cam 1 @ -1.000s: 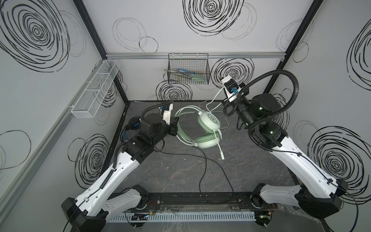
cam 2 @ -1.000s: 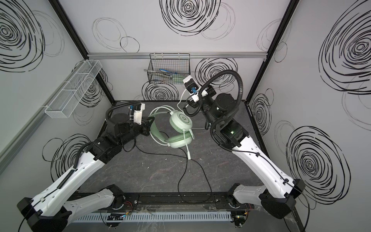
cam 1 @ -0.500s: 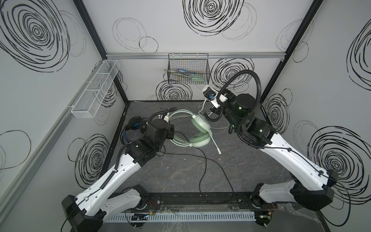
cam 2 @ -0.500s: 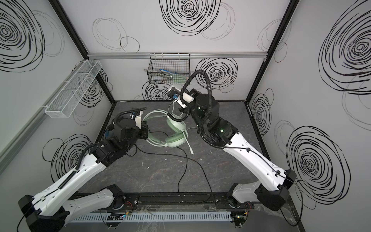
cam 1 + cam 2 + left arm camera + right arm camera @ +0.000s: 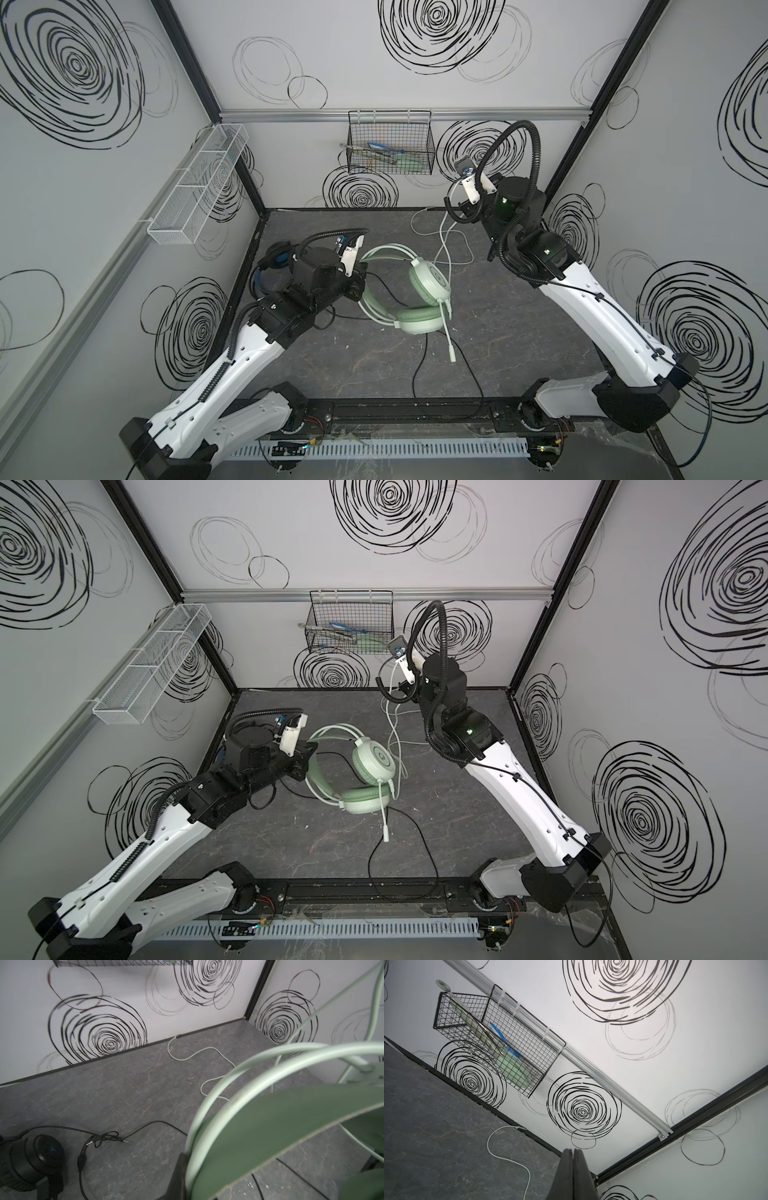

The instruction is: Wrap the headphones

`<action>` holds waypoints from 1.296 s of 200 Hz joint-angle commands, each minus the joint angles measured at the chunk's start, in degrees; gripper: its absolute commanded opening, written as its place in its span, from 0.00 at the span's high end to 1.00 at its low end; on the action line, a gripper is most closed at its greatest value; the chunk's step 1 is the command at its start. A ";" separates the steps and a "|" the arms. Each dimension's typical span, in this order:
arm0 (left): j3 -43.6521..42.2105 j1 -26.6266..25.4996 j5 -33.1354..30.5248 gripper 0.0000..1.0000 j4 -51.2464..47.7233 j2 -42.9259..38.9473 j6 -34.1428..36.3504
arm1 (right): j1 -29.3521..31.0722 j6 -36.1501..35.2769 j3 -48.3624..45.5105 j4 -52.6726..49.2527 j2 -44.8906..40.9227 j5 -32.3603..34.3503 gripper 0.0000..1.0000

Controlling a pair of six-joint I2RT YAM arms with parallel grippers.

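Mid-table, above the dark marbled tabletop [image 5: 374, 365]: pale mint-green corded headset [image 5: 428, 282] hangs by its headband from the left gripper [image 5: 360, 270], jaws clenched on the band. Right gripper [image 5: 572, 1152] is raised near the back wall, jaws pressed together, apparently pinching the white cord [image 5: 446, 245]; contact hidden. Step: winding. Next: loop the cord round the headband. Black blue-padded headset [image 5: 31, 1159] lies by the left wall.
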 commanded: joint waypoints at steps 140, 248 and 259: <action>2.00 -11.62 6.33 1.00 1.16 2.23 5.58 | -10.13 20.94 8.37 0.34 16.10 -6.45 0.97; 1.83 -14.83 -11.23 1.00 3.07 11.49 -0.20 | -5.41 24.56 11.36 -0.85 21.38 -10.17 0.98; 2.04 -13.83 -11.73 1.00 3.50 12.97 -2.75 | -3.91 24.66 9.85 -0.91 20.83 -9.60 0.98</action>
